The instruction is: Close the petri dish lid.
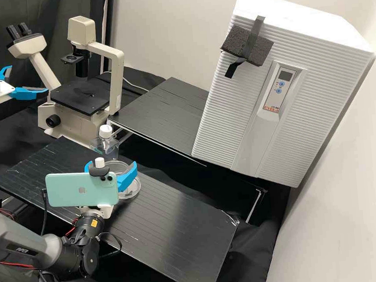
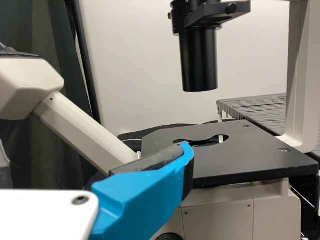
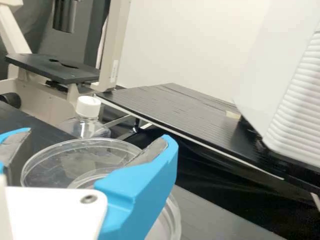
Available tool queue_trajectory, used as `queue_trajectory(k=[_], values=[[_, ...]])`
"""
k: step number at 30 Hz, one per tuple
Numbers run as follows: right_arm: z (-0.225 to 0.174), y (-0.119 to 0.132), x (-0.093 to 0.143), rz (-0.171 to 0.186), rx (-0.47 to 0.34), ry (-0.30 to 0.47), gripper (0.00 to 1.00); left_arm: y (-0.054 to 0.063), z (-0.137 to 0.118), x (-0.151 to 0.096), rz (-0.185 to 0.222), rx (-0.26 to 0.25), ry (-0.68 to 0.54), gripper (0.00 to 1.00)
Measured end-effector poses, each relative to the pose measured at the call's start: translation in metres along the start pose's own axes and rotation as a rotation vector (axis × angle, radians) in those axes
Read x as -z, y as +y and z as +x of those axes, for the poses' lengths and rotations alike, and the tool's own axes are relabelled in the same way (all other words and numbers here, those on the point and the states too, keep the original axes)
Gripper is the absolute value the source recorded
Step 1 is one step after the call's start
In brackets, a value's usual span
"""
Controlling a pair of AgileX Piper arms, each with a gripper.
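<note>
1. Right pincer [image 1: 111, 164]: its two bright blue fingers are pinching the clear, round plastic petri dish lid [image 3: 80, 152] from opposite sides.
2. Clear, shallow, round plastic petri dish [image 1: 135, 190]: sitting on the black, strip-covered platform [image 1: 173, 221] below the right pincer, showing partly through the lid and partly past its edge.
3. Transparent bottle with white screw cap [image 1: 106, 147]: standing just beyond the right pincer.
4. Left pincer [image 1: 29, 78]: hanging well apart from the right one, blue fingers spreading wide, near the cream-and-black microscope [image 1: 119, 76].
5. White, ribbed cabinet [image 1: 221, 120]: standing beyond the right pincer, well apart.
</note>
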Motion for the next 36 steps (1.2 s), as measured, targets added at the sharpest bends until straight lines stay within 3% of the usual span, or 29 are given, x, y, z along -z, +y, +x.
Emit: queue_trajectory(k=[14,18,25,36], values=[[-0.008,0.007,-0.015,0.019,-0.055,-0.108,0.00,0.000,0.000,0.000,0.000,0.000,0.000,1.00],[-0.009,0.007,-0.016,0.039,-0.052,-0.109,0.00,0.000,0.000,0.000,0.000,0.000,0.000,1.00],[-0.009,0.006,-0.016,0.043,-0.043,-0.109,0.00,0.000,0.000,0.000,0.000,0.000,0.000,1.00],[-0.011,0.006,-0.009,0.100,-0.025,-0.084,0.00,0.000,0.000,0.000,0.000,0.000,0.000,1.00]])
